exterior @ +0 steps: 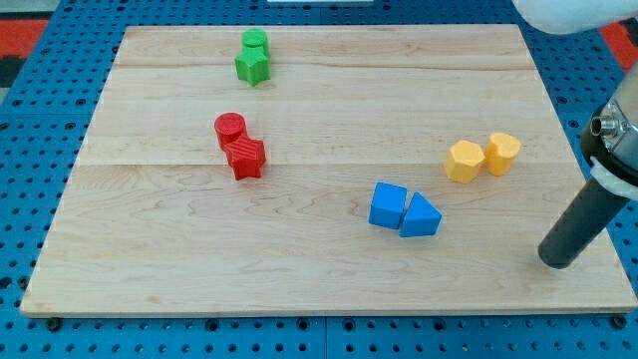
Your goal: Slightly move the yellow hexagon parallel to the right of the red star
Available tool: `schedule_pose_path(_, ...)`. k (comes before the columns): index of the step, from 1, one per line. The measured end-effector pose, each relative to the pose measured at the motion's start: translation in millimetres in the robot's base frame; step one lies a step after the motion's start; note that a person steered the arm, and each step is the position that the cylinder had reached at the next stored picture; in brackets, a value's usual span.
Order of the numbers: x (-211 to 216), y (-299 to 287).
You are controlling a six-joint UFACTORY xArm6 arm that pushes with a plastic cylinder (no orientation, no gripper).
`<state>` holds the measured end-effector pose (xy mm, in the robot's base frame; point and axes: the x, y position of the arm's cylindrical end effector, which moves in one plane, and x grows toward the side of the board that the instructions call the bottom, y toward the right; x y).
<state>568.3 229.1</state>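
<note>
The red star (245,158) lies left of the board's middle, touching a red cylinder (230,128) just above it. Two yellow blocks sit side by side at the view's right, a little above the star's height. The left one looks like the yellow hexagon (502,153). The right yellow block looks like a heart. My tip (554,263) rests on the board near its right edge, below and to the right of the yellow blocks, well apart from them.
A blue cube (388,205) and a blue triangle (420,215) touch each other below and left of the yellow blocks. A green cylinder (255,42) and a green star (252,67) sit at the board's top. The board's right edge (588,189) is close to the rod.
</note>
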Motion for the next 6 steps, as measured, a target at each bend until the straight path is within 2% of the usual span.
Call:
schedule_pose_path(3, -70.9, -49.4)
schedule_pose_path(6, -100.0, -78.0)
